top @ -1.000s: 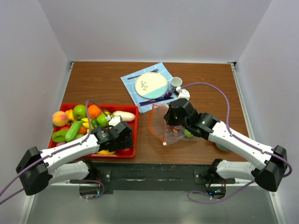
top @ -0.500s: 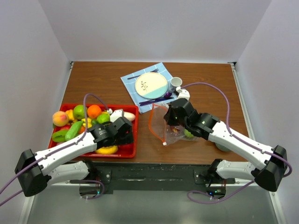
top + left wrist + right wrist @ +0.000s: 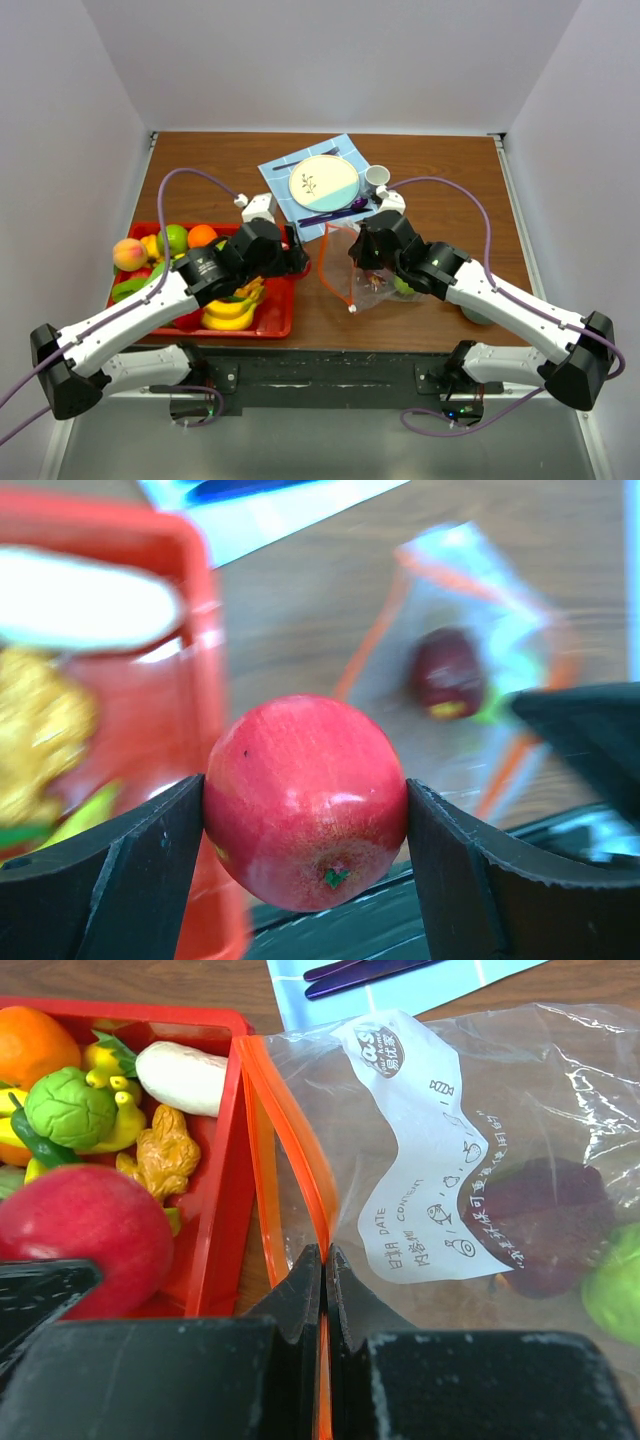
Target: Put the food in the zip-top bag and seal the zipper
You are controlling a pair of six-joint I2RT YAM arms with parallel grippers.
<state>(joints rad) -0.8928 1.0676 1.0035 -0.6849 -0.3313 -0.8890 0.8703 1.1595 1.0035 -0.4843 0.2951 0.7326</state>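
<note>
The left gripper is clamping a red apple between its two dark fingers, one pressing on each side of the fruit, and is holding it above the right wall of the red tray, on the side facing the zip-top bag. The right gripper is pinching the bag's orange-red zipper with its fingers pressed together on the strip. It is lifting the near edge of the mouth so that the opening is gaping toward the tray. The bag is resting on the wooden table just beside the tray, and through the clear plastic two pieces are showing: a dark red one, too blurred behind the film to name with certainty, and a green one touching it at the right. The rest of the food is lying in the tray: an orange, a knobbly green piece, a white vegetable against the far wall, bananas near the front, a peach at the left edge and a green apple beside it. Beyond the bag a blue napkin is lying under a plate, with a small cup standing just beside it.
</note>
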